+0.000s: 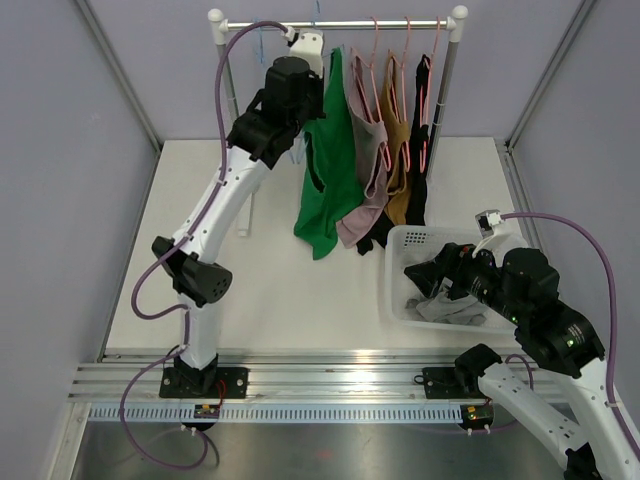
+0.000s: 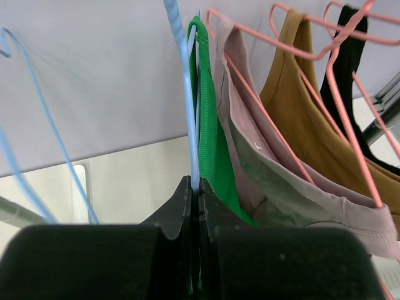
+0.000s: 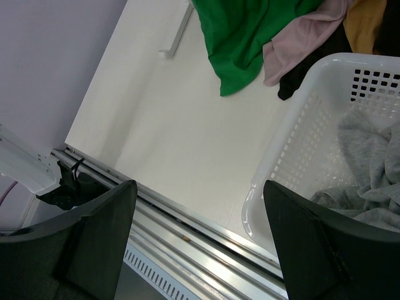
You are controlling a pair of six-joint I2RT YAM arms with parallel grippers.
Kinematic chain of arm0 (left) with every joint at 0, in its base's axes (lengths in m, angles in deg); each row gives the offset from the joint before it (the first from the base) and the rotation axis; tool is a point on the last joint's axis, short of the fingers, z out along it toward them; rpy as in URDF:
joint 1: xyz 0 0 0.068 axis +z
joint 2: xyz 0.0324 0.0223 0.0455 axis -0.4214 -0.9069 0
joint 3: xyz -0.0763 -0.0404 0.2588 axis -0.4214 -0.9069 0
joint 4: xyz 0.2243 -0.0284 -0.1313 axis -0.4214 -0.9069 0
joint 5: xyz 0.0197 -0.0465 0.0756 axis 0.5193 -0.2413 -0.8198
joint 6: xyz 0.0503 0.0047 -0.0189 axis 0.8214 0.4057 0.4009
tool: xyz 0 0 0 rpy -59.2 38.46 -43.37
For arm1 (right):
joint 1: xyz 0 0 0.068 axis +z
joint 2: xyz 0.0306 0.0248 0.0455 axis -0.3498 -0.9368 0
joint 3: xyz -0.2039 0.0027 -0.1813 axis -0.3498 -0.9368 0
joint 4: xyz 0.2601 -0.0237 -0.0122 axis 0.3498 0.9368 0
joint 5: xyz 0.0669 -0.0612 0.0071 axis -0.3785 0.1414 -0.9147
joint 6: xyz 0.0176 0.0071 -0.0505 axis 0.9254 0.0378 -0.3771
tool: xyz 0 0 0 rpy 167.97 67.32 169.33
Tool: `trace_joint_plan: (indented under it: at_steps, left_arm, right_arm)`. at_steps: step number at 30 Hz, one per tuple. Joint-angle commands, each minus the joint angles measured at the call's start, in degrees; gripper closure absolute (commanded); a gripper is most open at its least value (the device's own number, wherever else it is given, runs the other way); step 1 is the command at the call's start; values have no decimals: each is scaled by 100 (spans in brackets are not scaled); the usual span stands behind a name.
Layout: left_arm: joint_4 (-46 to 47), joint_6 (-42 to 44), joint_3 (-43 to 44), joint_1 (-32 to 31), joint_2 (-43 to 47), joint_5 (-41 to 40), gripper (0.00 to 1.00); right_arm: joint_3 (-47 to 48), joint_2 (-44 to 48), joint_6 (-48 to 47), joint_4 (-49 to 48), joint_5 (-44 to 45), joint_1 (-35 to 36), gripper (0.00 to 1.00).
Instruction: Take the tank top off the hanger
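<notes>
A green tank top (image 1: pixel 325 180) hangs at the left end of the clothes row, on a light blue hanger (image 2: pixel 187 94) whose wire runs along its strap (image 2: pixel 212 144). My left gripper (image 1: pixel 322 95) is up at the rail and, in its wrist view, is shut (image 2: pixel 195 184) on that blue hanger wire, with the green fabric pressed against the right finger. My right gripper (image 1: pixel 425 280) hovers well above the basket, open (image 3: pixel 200 184) with nothing between its fingers. The green hem (image 3: pixel 240 37) shows at the top of the right wrist view.
A pink tank top (image 1: pixel 365 170), a mustard one (image 1: pixel 397 150) and a black one (image 1: pixel 420 150) hang on pink hangers from the rack rail (image 1: pixel 340 24). A white basket (image 1: pixel 395 240) at the right holds grey clothing (image 3: pixel 369 169). Empty blue hangers (image 2: pixel 37 125) hang to the left.
</notes>
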Motion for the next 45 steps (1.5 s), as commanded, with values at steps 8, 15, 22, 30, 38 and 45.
trace_joint_plan:
  at_steps: [8, 15, 22, 30, 38, 45]
  left_arm:
    - [826, -208, -1062, -214, 1727, -342, 100]
    - [404, -472, -2125, -670, 3008, -456, 100]
    - [580, -823, -4418, -1514, 5195, -368, 100]
    - [185, -1596, -7035, -1998, 7465, 201, 100]
    - [352, -2282, -8542, -1999, 9207, 1292, 100]
    - [71, -2730, -8912, -1998, 9788, 1591, 100]
  right_arm:
    - [88, -66, -121, -302, -167, -25, 11]
    - [229, -162, -183, -381, -351, -25, 10]
    - [151, -654, -43, -1320, -1590, -25, 10]
    - [-210, -1489, 783, -3087, -2242, 2, 0]
    - [132, -2772, 522, -3835, -331, 1274, 1]
    - [668, -4036, 196, -4205, 631, 2005, 14]
